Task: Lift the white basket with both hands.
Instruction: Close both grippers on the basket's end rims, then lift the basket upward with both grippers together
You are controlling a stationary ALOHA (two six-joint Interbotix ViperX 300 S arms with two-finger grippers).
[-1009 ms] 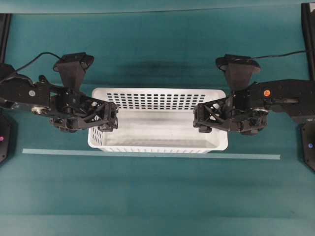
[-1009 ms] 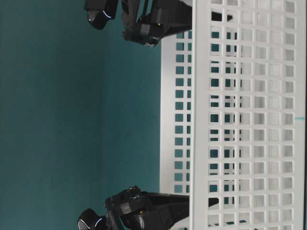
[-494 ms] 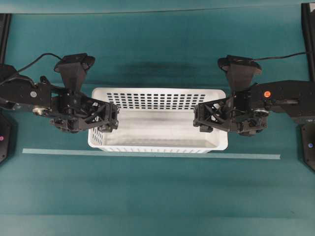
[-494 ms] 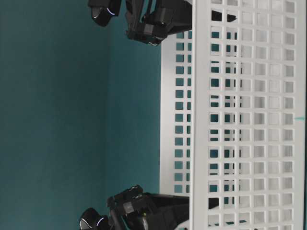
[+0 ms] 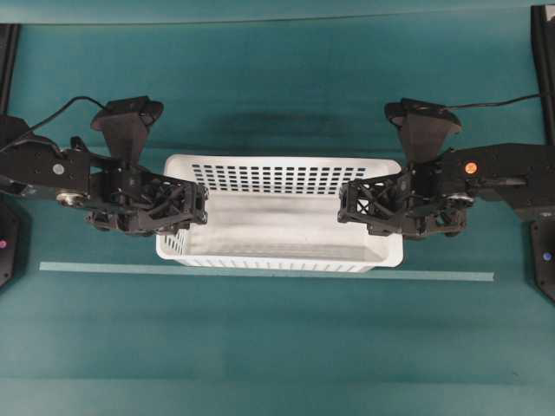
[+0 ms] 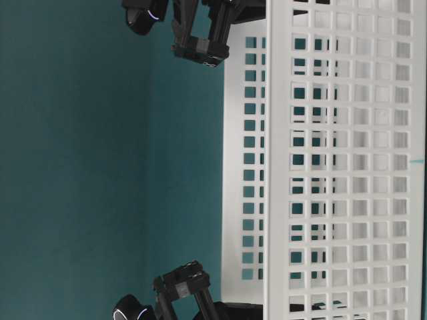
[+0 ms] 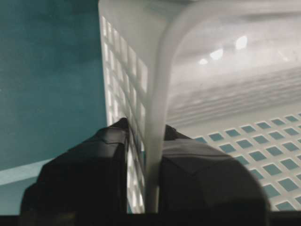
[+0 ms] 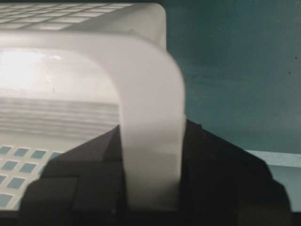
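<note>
- White basket [image 5: 279, 211]: sits mid-desk [image 5: 277, 338]; I see nothing inside.
- Left claw [image 5: 192, 208]: clamped on the basket's left end wall.
- Right claw [image 5: 351, 204]: clamped on its right rim.

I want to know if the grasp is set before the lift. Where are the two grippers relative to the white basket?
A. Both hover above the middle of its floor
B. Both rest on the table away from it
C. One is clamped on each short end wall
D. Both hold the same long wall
C: the left gripper and the right gripper each have fingers on both sides of an end rim of the white basket.
</note>
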